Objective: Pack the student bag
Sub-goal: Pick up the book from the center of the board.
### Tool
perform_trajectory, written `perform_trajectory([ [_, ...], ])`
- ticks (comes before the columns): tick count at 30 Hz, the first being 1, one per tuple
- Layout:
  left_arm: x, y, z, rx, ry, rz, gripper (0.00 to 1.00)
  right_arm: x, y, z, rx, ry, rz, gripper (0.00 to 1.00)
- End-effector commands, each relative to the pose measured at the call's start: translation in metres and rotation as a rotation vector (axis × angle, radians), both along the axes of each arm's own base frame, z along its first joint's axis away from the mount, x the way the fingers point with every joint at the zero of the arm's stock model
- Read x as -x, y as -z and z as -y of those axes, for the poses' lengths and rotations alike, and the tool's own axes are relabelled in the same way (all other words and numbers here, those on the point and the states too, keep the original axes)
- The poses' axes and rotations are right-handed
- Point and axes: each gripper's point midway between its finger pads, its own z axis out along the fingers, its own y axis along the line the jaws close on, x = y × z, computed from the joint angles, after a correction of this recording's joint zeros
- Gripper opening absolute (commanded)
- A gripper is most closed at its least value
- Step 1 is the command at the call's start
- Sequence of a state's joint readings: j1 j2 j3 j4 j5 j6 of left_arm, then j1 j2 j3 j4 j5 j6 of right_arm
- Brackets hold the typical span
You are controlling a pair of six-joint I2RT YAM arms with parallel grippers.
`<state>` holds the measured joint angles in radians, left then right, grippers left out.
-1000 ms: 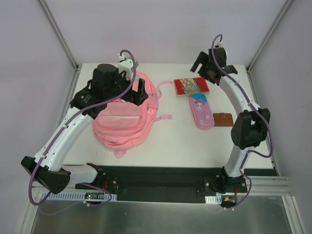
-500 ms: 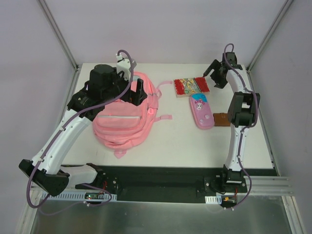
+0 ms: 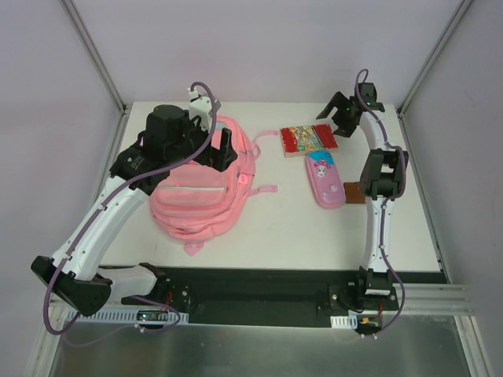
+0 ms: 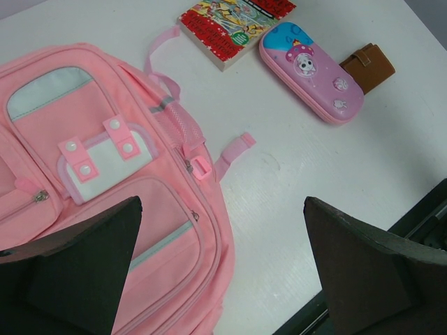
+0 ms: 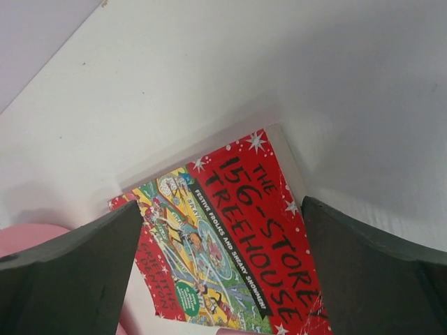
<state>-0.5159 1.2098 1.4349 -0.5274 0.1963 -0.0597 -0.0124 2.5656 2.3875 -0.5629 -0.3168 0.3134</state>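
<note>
The student bag (image 3: 196, 196) is a large pink backpack lying flat at the table's left, front pockets up; it also fills the left of the left wrist view (image 4: 91, 174). My left gripper (image 3: 222, 149) hovers open and empty over the bag's upper right part, its jaws wide apart (image 4: 223, 272). A red picture book (image 3: 308, 139) lies right of the bag, also in the right wrist view (image 5: 230, 258). My right gripper (image 3: 339, 111) is open and empty just above the book's far right end (image 5: 223, 279).
A small pink cartoon pencil case (image 3: 324, 179) lies in front of the book, also in the left wrist view (image 4: 311, 70). A brown wallet (image 4: 367, 66) sits to its right, partly behind my right arm from above. A pink strap (image 3: 266, 189) trails from the bag.
My right arm has folded in, its elbow moving left and back, and its gripper now sits lower over the book's far end. The left arm and the bag have hardly moved.
</note>
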Motion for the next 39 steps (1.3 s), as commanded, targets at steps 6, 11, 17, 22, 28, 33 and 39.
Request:
perform_trajectory([
  [6, 0.000, -0.011, -0.004, 0.020, -0.017, 0.045, 0.99, 0.008, 0.020, -0.050, -0.030, -0.131, -0.031, 0.96],
  [11, 0.003, -0.010, -0.005, 0.023, -0.016, 0.046, 0.99, 0.021, 0.026, -0.071, 0.037, -0.208, -0.042, 0.96],
  [17, 0.009, -0.007, -0.008, 0.027, -0.017, 0.041, 0.99, 0.041, 0.028, -0.093, 0.158, -0.369, -0.036, 0.96],
  [22, 0.012, -0.003, -0.008, 0.029, -0.011, 0.032, 0.99, 0.064, 0.025, -0.121, 0.313, -0.539, -0.013, 0.96],
  [28, 0.019, -0.004, -0.011, 0.038, -0.012, 0.036, 0.99, 0.089, 0.021, -0.141, 0.517, -0.697, -0.006, 0.96],
  [33, 0.025, -0.005, -0.020, 0.034, -0.034, 0.061, 0.99, 0.112, 0.005, -0.147, 0.588, -0.716, -0.010, 0.96],
  [39, 0.028, -0.007, -0.029, 0.017, -0.054, 0.092, 0.99, 0.127, -0.058, -0.168, 0.473, -0.718, 0.118, 0.96],
])
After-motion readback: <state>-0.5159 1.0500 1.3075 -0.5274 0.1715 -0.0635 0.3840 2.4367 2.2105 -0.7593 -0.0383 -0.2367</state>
